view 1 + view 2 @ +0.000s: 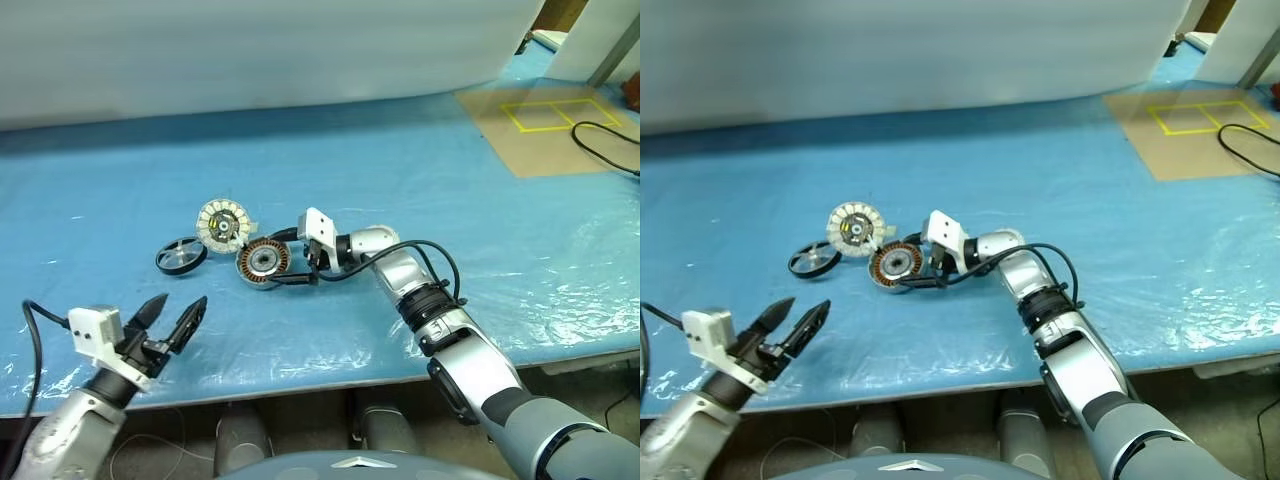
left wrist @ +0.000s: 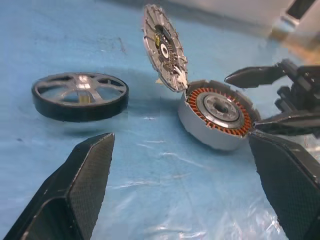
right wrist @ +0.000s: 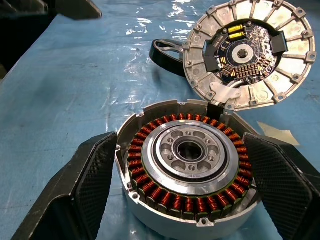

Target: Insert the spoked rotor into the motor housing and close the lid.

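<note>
While my right gripper (image 1: 300,262) sits open around the round silver motor housing with copper wire (image 1: 263,262), my left gripper (image 1: 172,316) hangs open nearby.

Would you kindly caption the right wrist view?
Open right claw straddling the motor housing, lid propped open behind.

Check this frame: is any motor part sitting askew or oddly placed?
Yes. The lid stands tilted up on its edge against the motor housing instead of lying flat on the table. The housing itself sits flat between the open right gripper's fingers. The spoked rotor lies tilted, apart from both.
</note>
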`<control>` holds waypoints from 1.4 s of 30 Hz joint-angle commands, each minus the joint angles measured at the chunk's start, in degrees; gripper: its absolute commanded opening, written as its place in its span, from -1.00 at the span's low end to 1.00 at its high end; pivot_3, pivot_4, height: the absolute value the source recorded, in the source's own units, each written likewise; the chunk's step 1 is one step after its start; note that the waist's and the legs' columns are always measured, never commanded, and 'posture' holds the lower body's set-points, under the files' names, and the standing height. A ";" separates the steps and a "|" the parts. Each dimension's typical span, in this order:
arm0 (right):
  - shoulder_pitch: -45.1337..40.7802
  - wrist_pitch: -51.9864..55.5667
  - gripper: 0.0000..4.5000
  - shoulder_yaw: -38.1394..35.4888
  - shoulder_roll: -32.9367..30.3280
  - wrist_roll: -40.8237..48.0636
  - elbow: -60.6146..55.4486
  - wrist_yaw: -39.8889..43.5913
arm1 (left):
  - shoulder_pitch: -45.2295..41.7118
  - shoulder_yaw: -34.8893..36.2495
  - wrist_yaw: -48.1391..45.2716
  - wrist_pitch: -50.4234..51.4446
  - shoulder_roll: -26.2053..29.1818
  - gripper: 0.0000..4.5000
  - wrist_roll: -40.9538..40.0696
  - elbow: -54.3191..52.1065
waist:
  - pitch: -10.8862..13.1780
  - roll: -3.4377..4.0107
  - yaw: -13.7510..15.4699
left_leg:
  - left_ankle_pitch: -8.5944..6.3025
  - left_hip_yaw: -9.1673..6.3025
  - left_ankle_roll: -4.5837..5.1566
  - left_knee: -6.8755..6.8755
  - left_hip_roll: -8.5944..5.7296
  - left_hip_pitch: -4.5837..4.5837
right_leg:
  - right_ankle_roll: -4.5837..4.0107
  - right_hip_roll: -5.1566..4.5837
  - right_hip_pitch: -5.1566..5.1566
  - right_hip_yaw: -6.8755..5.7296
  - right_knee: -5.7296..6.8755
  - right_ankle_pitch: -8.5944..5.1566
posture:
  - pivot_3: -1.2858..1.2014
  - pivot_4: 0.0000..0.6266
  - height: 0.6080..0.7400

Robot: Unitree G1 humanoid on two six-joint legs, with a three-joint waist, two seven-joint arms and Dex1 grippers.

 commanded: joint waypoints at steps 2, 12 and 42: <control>-0.81 -1.39 0.89 0.20 0.57 -0.10 -0.61 0.45 | -2.78 9.49 -5.07 5.40 10.59 1.00 -4.77 -0.28 | 0.01 0.01 0.02 | 0.00 0.00 0.00 0.01 -0.02 0.01 | 0.00 -0.01 0.01 0.01 0.00 0.00 | 0.03 -0.52 1.00; 2.30 2.15 0.89 -0.87 -0.03 1.35 -6.85 -0.31 | -24.52 2.44 -23.75 6.03 30.41 1.00 5.28 22.77 | 0.00 -0.04 0.06 | 0.15 0.00 -0.24 0.02 -0.06 0.02 | 0.00 -0.01 0.01 0.01 0.01 0.01 | 0.03 -0.52 1.00; 8.10 7.14 0.89 -1.60 -1.01 4.31 -20.85 -5.71 | -94.02 -43.24 -66.17 -20.60 24.01 1.00 49.76 100.72 | -0.04 -0.31 1.06 | 0.03 -0.36 -0.54 0.08 -0.17 -0.13 | 0.21 -0.11 0.18 -0.08 0.09 0.17 | 0.03 -0.52 1.00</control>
